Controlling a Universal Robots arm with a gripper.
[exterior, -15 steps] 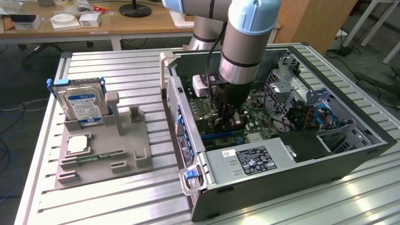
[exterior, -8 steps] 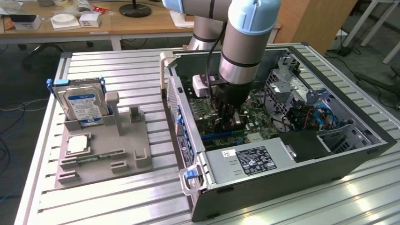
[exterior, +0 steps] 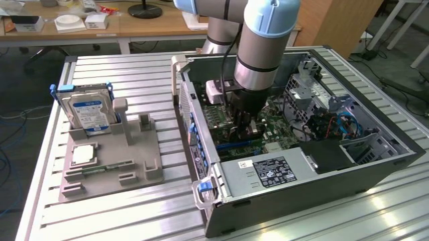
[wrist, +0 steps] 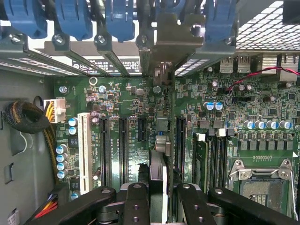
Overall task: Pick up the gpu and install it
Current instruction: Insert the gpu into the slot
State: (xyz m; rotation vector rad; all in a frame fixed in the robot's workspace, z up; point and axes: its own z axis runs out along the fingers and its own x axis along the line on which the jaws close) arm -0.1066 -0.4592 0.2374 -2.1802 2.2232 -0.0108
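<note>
The open computer case (exterior: pixel 375 170) lies on its side on the slatted table, and my arm reaches down into it. My gripper (exterior: pixel 244 129) hangs low over the green motherboard (exterior: pixel 278 125). In the wrist view the gpu (wrist: pixel 159 140) shows edge-on as a thin upright card. Its silver end bracket (wrist: pixel 164 42) sits against the case's rear slot openings, under the blue latches (wrist: pixel 119 18). My gripper (wrist: pixel 159 187) is shut on the card, with a black finger (wrist: pixel 137 201) on either side. The card stands over the motherboard between two black expansion slots (wrist: pixel 123 145); whether it is seated I cannot tell.
Beside the case, a grey fixture tray (exterior: pixel 134 173) holds a silver hard drive with a blue label (exterior: pixel 87 113), a square chip (exterior: pixel 84 154) and a narrow memory stick (exterior: pixel 106 167). The case holds a power supply (exterior: pixel 268 173), blue cables (exterior: pixel 345 123) and an empty processor socket (wrist: pixel 260 187).
</note>
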